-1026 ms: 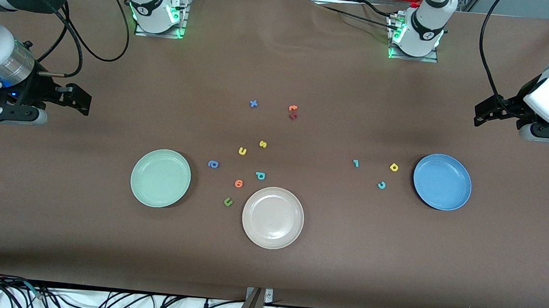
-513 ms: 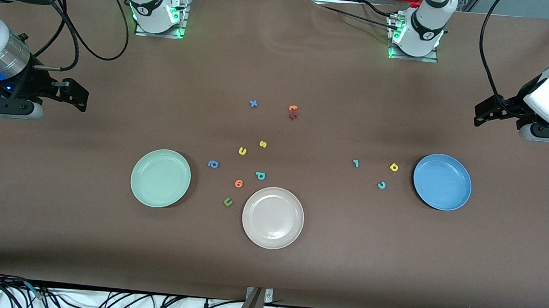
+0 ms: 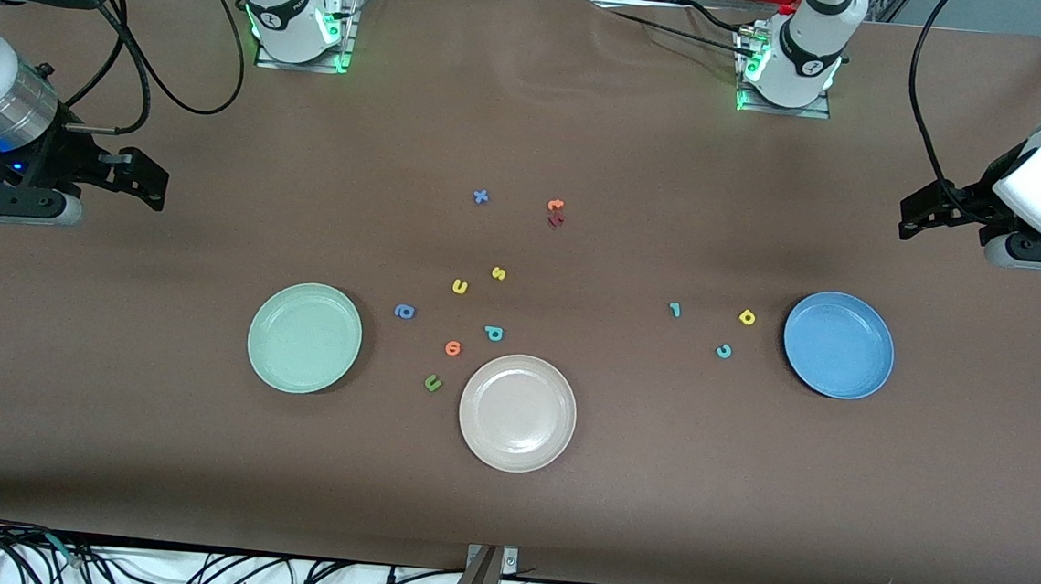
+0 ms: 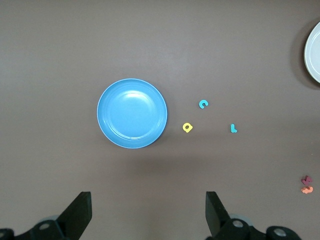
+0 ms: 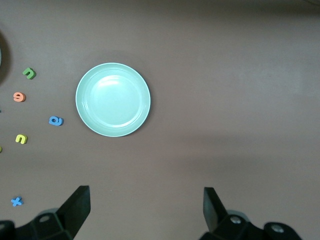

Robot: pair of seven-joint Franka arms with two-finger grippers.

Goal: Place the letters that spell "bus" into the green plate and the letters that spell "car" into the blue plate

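Both grippers' fingers spread wide, nothing held. Left gripper (image 4: 147,215) up over bare table at the left arm's end, right gripper (image 5: 145,212) over bare table at the right arm's end. Green plate (image 3: 305,337) and blue plate (image 3: 838,344) have nothing in them. Teal b (image 3: 494,333), yellow u (image 3: 459,286), yellow s (image 3: 499,273) lie between green plate and blue plate. Teal c (image 3: 723,350), yellow a (image 3: 747,318), teal r (image 3: 675,310) lie near blue plate, toward the table's middle.

Beige plate (image 3: 517,413) crowds teal b (image 3: 494,333); blue round letter (image 3: 405,311) between yellow u (image 3: 459,286), green plate (image 3: 305,337).
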